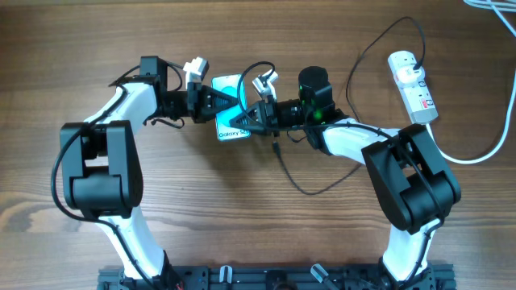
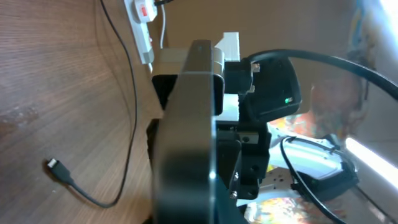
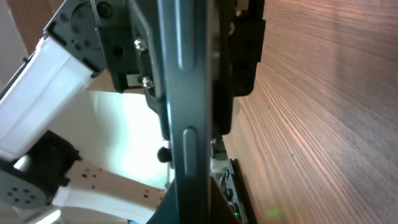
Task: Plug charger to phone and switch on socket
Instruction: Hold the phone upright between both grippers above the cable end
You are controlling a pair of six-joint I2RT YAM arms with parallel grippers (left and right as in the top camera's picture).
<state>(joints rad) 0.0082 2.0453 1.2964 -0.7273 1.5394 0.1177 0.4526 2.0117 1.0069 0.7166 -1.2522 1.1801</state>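
While my left gripper (image 1: 213,101) and right gripper (image 1: 249,114) both clamp the phone (image 1: 232,130), the charger (image 1: 276,148) tip lies just nearward of the right one, pointing far.

The table (image 1: 242,234) is warm brown wood with a streaky grain. The phone (image 1: 230,127) has a bright teal-blue screen with a white lettered band; its edge looks silvery grey, though it is blurred up close. The charger (image 2: 133,118) is black. The socket (image 1: 413,86) is white with red marks. The left arm (image 1: 129,105) and right arm (image 1: 347,138) are white and black.
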